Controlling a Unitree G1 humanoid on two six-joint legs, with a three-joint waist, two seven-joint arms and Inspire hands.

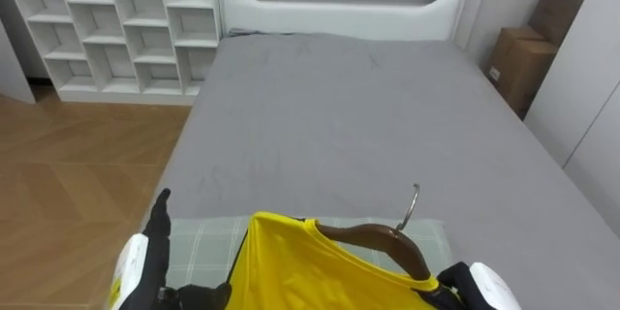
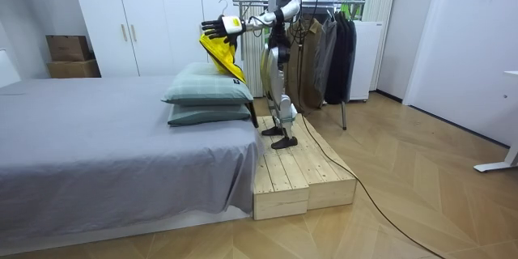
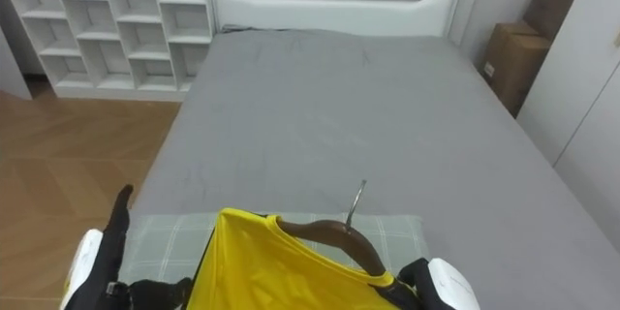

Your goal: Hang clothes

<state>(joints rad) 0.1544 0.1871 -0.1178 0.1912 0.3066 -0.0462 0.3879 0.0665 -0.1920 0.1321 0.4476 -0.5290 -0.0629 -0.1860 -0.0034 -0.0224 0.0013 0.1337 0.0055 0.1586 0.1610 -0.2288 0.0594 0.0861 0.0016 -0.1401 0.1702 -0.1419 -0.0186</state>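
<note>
One yellow shirt (image 1: 310, 271) hangs on one brown wooden hanger (image 1: 373, 237), held up low in the eye views, just above the pillows; the hanger's single metal hook (image 1: 412, 203) points up and is caught on nothing. Left hand (image 1: 155, 242) is at the shirt's left edge with fingers straight and pointing up, open; can't tell if it touches the cloth. Right hand (image 1: 480, 286) sits at the hanger's right end, partly cut off by the picture's edge, closed and holding the hanger. In the room view the robot stands upright on one stepped wooden platform (image 2: 299, 170) beside the bed (image 1: 358, 116), arms stretched out over it with the shirt dangling from them. Two pillows stacked there, top pillow (image 2: 206, 89) green plaid, lower pillow (image 2: 206, 115) under it. The bed has a plain grey sheet and one white headboard (image 1: 339, 10). One white cubby shelf (image 1: 116, 19) stands on the left by the headboard. Two cardboard boxes (image 1: 518, 63) stand on the right, next to one white wardrobe (image 2: 154, 16). One clothes rack (image 2: 324, 48) stands behind the robot with several dark garments on it, exact number not clear.
</note>
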